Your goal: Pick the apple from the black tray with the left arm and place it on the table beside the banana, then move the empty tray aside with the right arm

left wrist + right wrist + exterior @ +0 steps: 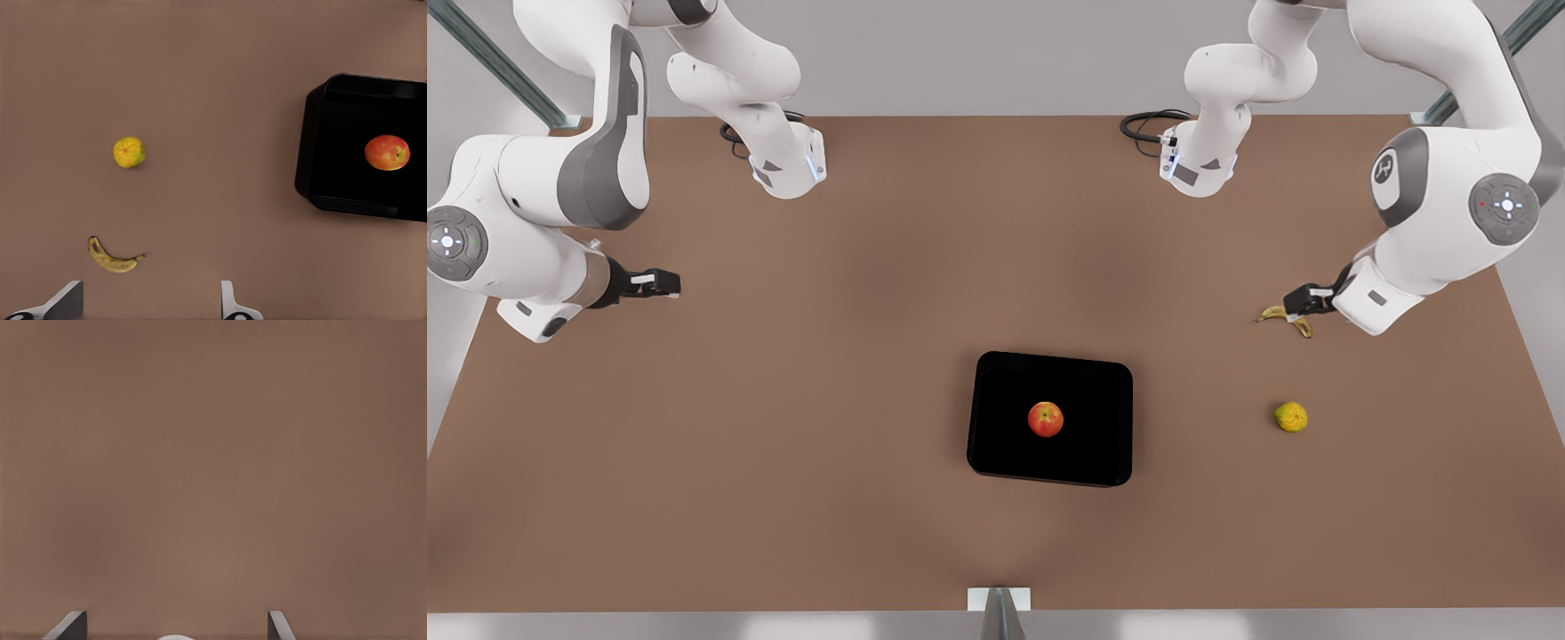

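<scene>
The left gripper (1294, 305) overlaps part of the banana (1303, 326) in the front view. The left wrist view crops the tray (313, 153) at its edge.

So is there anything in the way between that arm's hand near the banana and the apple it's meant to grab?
Nothing visible. The left hand hovers over the banana; bare table lies between it and the apple, apart from the black tray's low rim.

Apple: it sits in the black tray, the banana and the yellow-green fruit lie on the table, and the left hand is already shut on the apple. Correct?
Not quite. The left hand is open above the banana, apart from the apple, as the front view shows. The apple does sit in the black tray.
</scene>
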Robot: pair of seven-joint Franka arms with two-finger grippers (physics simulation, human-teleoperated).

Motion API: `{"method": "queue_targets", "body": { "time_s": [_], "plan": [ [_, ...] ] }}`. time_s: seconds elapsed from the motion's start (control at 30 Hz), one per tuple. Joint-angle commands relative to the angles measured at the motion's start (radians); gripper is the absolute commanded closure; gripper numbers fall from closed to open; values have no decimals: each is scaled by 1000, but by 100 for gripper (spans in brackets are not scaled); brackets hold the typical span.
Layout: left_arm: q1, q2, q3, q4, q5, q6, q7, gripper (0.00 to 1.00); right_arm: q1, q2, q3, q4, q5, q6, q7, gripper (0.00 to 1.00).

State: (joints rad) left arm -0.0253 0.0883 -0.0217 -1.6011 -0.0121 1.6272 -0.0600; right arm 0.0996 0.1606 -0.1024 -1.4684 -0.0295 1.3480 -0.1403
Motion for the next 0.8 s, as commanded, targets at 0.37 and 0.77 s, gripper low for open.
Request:
{"method": "queue_targets", "body": {
  "time_s": [0.37,0.77],
  "plan": [
    [-611,387,-52,262,34,127,-721,0,51,27,-3,17,-4,2,-27,0],
    [-588,625,-44,240,146,444,-790,0,49,33,-8,25,-4,5,-27,0]
  ]
}}
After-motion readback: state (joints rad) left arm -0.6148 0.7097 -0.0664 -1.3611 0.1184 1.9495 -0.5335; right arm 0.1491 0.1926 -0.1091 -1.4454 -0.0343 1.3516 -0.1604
